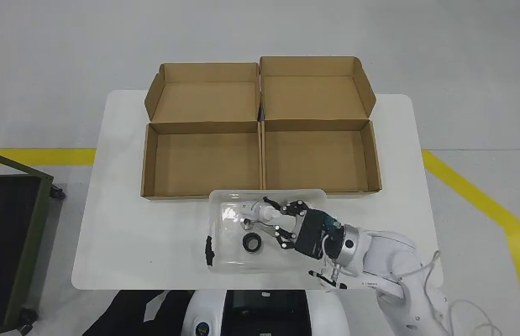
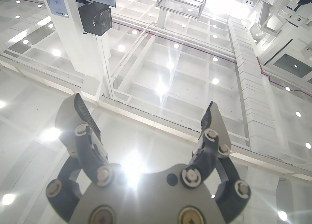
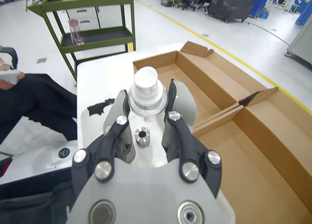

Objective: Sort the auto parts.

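The right gripper [image 3: 148, 88] pinches a white-capped clear part [image 3: 145, 76], possibly a fuel filter. A metal bushing [image 3: 142, 136] sits below, between its fingers. The left gripper [image 2: 145, 100] is spread wide.

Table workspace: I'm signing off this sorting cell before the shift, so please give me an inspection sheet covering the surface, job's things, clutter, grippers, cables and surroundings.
surface: white table, no spills seen.
job's things: first cardboard box and second cardboard box, side by side, lids open, both empty; clear tray with a metal cylinder and a black ring in it, a white-capped part held above it; black flat piece at the tray's edge.
clutter: nothing seen.
grippers: right gripper shut on the white-capped part; left gripper open, aimed at the ceiling.
cables: thin white cable beside the right arm.
surroundings: green cart; yellow floor line.
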Available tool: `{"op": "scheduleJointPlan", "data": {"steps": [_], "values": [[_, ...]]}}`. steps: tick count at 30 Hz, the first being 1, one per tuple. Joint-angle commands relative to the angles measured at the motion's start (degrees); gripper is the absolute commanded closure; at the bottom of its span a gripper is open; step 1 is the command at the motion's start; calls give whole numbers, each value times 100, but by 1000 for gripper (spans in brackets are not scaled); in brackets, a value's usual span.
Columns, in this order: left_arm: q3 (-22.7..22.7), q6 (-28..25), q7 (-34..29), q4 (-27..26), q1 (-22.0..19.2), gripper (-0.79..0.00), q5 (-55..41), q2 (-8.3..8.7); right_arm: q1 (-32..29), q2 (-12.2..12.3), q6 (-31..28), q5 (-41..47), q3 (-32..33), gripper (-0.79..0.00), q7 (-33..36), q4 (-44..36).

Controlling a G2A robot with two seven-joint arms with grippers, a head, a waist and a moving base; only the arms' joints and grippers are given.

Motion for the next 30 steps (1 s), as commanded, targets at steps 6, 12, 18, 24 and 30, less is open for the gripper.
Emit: {"op": "scheduleJointPlan", "data": {"steps": [6, 12, 18, 24, 30], "values": [[0, 0, 0, 0, 0, -785, 0, 0, 262, -44, 116, 671, -20, 0, -956, 118], [0, 0, 0, 0, 0, -785, 0, 0, 379, -78, 149, 1260, -24, 0, -1577, 263], [0, 0, 0, 0, 0, -785, 0, 0, 468, -90, -129, 1806, -4, 0, -1919, 427], [0, 0, 0, 0, 0, -785, 0, 0, 483, -89, -308, 2109, 47, 0, -2019, 516], [0, 0, 0, 0, 0, -785, 0, 0, 515, -99, -345, 2185, -14, 0, -1994, 554]]}}
